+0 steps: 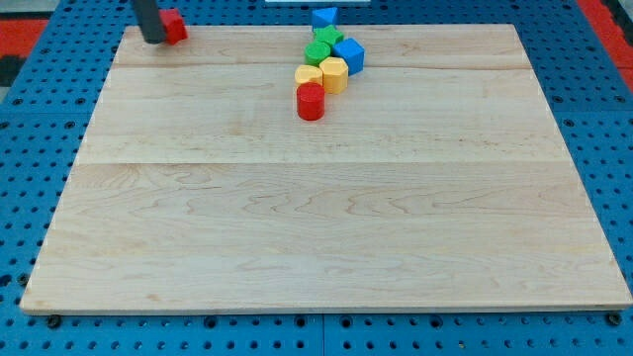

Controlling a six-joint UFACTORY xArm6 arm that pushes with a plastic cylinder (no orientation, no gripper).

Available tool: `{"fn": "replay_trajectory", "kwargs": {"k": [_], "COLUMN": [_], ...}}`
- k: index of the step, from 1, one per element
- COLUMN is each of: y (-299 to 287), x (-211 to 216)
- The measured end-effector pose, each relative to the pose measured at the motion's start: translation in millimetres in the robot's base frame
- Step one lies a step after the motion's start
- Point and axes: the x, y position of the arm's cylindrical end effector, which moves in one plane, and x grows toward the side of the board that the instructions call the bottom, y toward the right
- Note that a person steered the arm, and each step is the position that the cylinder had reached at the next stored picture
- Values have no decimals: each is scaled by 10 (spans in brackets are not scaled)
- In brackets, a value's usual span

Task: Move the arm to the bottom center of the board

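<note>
My tip [154, 41] is at the view's top left corner of the wooden board [316, 227], touching the left side of a red block [175, 25]. A cluster of blocks sits at the top centre: a blue block [323, 17] at the board's top edge, a green block [327, 37] and another green block [316, 53], a blue cube [348, 54], a yellow block [334, 74], another yellow block [309, 75], and a red cylinder [311, 101] lowest. The tip is far to the left of this cluster.
The board lies on a blue pegboard table [30, 168]. A red area [25, 25] shows at the view's top left and another red area [605, 15] shows at the top right.
</note>
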Motion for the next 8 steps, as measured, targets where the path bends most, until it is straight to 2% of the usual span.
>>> {"fn": "replay_trajectory", "kwargs": {"k": [2,3,4,5,6,7,8], "y": [915,259,-660,-689,-727,-506,409], "x": [134,189,100,447,1200,2602,3523]}}
